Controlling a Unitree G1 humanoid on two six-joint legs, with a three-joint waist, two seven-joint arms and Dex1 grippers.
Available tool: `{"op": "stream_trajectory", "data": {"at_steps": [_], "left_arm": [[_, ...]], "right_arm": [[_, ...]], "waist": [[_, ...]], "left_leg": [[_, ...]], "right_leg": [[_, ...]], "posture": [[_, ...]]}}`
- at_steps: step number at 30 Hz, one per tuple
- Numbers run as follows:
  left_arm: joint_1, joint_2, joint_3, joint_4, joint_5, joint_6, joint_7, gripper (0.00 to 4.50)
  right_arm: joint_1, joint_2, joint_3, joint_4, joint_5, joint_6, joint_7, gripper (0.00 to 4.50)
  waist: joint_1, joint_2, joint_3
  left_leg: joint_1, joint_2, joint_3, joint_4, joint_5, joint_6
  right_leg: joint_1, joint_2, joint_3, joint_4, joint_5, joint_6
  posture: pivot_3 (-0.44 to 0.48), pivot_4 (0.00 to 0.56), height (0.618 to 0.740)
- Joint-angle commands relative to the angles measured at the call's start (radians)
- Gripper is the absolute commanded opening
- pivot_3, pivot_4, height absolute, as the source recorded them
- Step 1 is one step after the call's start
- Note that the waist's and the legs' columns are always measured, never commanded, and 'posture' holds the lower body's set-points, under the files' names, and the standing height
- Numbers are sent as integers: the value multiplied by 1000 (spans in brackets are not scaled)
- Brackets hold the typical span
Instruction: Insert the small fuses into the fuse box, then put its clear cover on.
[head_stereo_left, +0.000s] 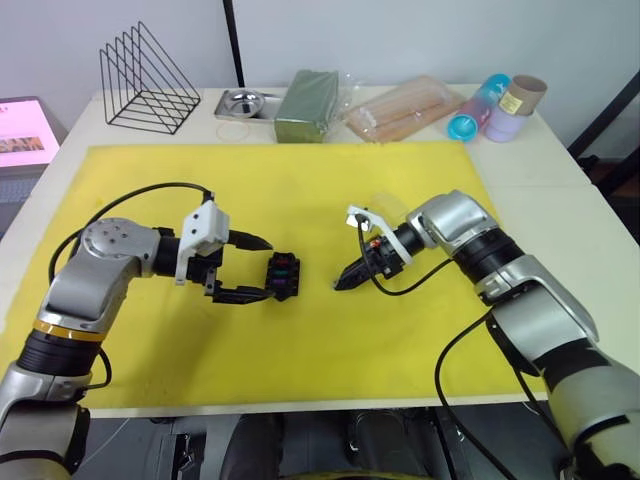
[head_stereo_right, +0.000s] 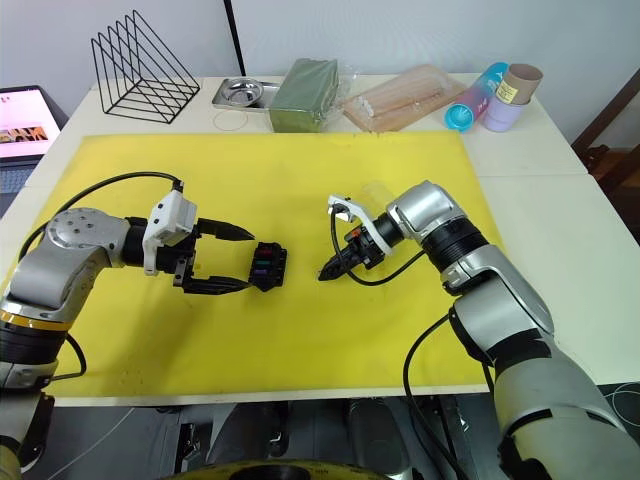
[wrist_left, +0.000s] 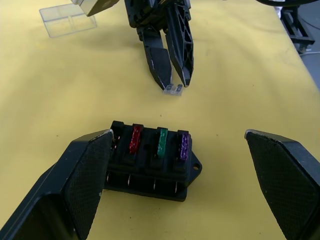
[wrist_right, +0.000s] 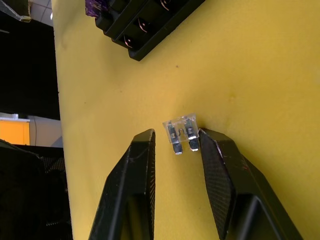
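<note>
So we're hovering our right gripper (wrist_right: 175, 142), fingers parted, astride the clear fuse (wrist_right: 182, 131) lying flat on the mat, one fingertip touching it. Our left gripper (wrist_left: 177, 165) is bracketing the fuse box (wrist_left: 150, 162), open, one finger against its end.

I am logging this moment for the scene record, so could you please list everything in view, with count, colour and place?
Fuse box: one, black, on the yellow mat, beside one left gripper finger.
Seated fuses: three, red, green, purple, in the box.
Loose fuse: one, clear, on the mat.
Clear cover: one, on the mat beyond the right gripper.
Yellow mat: one, covering the table.
Wire rack: one, black, far left.
Metal tray: one, silver, far edge.
Green block: one, far edge.
Bag of sticks: one, clear, far edge.
Tubes: several, far right.
Left gripper: open.
Right gripper: open around the loose fuse.
</note>
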Motion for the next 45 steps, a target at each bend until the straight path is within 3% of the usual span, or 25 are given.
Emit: {"op": "stream_trajectory", "data": {"at_steps": [1, 11, 19, 24, 27, 35, 45], "left_arm": [[3, 11, 22, -13, 5, -14, 7, 4500], [2, 10, 19, -10, 6, -18, 11, 4500], [8, 9, 19, -11, 7, -22, 15, 4500], [9, 8, 18, -8, 10, -27, 15, 4500], [-3, 0, 10, 1, 14, -31, 14, 4500], [-12, -6, 4, 12, 21, -39, 6, 4500], [-17, -4, 3, 12, 22, -36, 4, 4500]], "right_arm": [[-21, 10, -4, 7, -12, -10, 19, 164], [13, -14, -30, -46, -5, 45, 8, 39], [97, -38, -248, -198, 103, 362, -193, 39], [156, 3, -453, -302, 139, 563, -394, 39], [219, 34, -577, -368, 232, 589, -548, 39], [451, 134, -768, -582, 656, 589, -1077, 39], [607, 283, -917, -659, 1122, 589, -1724, 39]], "waist": [[0, 0, 0], [1, 0, 0], [2, 0, 0], [1, 0, 0], [2, 0, 0], [0, 0, 0], [-2, -1, -1]], "left_leg": [[0, 0, 0, 0, 0, 0], [0, 0, 0, 0, 0, 0], [0, 0, -1, 0, 0, 0], [0, 0, -1, 0, 0, 0], [0, 0, -1, 0, 0, 0], [0, 0, -1, 0, 0, 0], [0, 1, -1, -1, 0, 0]], "right_leg": [[0, 0, 0, 0, 0, 0], [0, 0, 0, 0, 0, 0], [0, -1, 0, 0, 0, 0], [0, 0, 0, 0, 0, 0], [0, 0, 0, 0, 0, 0], [0, 0, 0, 0, 0, 0], [0, 1, 1, 0, 0, 0]], "posture": [[0, 150, 740], [0, 150, 740], [0, 150, 740], [0, 150, 740], [0, 150, 740], [0, 150, 740], [0, 150, 740]]}}
